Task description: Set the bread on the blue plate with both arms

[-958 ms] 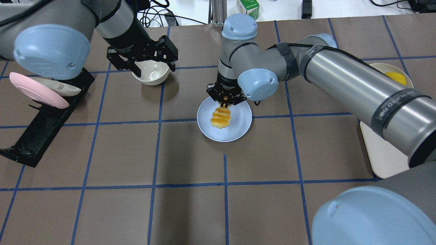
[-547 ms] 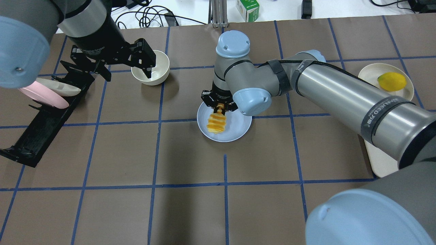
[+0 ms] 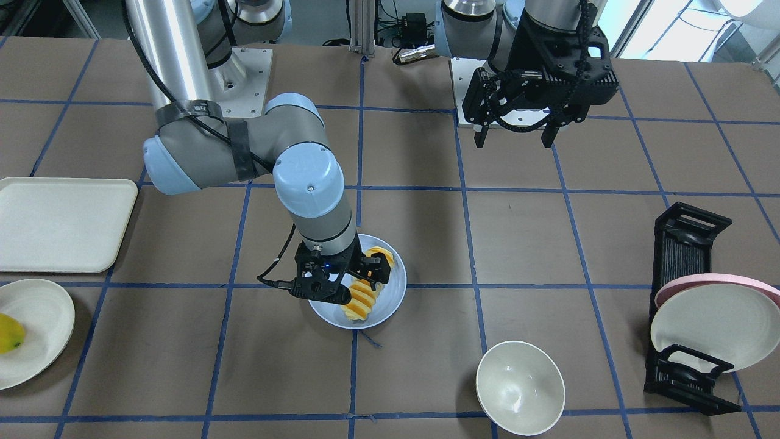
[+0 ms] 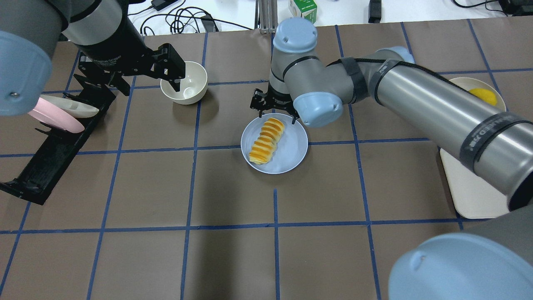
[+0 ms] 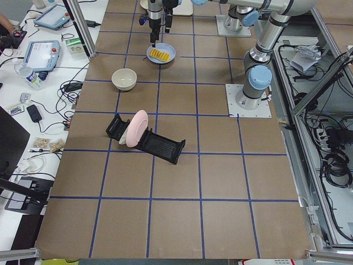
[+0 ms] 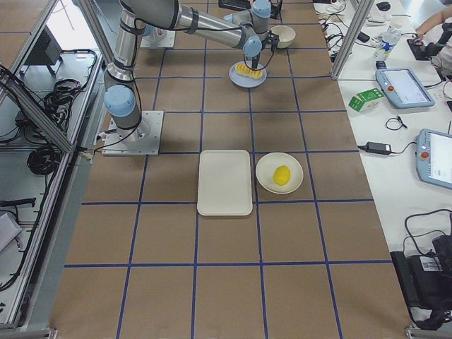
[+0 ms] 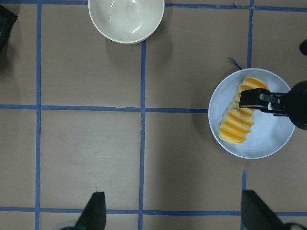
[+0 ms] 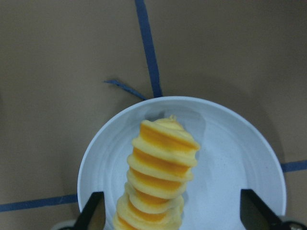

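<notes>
The bread lies flat on the blue plate, slanting across its left half. It also shows on the plate in the front-facing view, where the bread sits partly behind the gripper. My right gripper is open and empty, just above the bread's far end. In the right wrist view the bread lies free between the spread fingertips. My left gripper is open and empty, high above the table beside the cream bowl. Its wrist view shows the plate from above.
A cream bowl stands to the far left of the plate. A black dish rack holds a pink plate and a cream plate at the left edge. A cream tray and a cream plate with a yellow fruit are at the right.
My right gripper has opened and let go of the bread, which has tipped from hanging to lying flat on the plate. The gripper has hardly moved. My left arm shifted slightly.
</notes>
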Controlling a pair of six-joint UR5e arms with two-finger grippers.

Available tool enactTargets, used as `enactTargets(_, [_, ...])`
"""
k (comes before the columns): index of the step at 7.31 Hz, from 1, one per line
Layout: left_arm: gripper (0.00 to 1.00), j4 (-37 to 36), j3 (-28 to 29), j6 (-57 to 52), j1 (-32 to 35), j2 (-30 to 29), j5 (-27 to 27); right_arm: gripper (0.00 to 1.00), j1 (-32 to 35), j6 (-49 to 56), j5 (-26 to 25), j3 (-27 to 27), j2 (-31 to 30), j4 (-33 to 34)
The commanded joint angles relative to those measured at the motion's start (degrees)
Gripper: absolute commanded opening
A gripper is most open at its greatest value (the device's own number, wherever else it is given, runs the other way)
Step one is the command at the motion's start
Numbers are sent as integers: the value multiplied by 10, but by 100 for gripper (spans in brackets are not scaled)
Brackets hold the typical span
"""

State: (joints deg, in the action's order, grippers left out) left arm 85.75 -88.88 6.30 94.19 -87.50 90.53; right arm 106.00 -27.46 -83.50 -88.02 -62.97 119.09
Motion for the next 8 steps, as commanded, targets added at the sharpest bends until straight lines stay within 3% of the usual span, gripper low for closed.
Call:
enactTargets(1, [100, -9, -2, -1, -2, -6, -5, 100, -87, 133, -51, 84, -48, -188])
enactTargets(3, [100, -9, -2, 7, -1, -6, -5, 100, -120, 202, -95, 117, -130, -285])
enactTargets(4, [100, -9, -2, 6, -1, -6, -6, 100, -118, 196, -94, 105, -188, -313])
enactTargets(8, [100, -9, -2, 6, -1, -3, -1, 100, -122, 273, -86, 95, -186, -307])
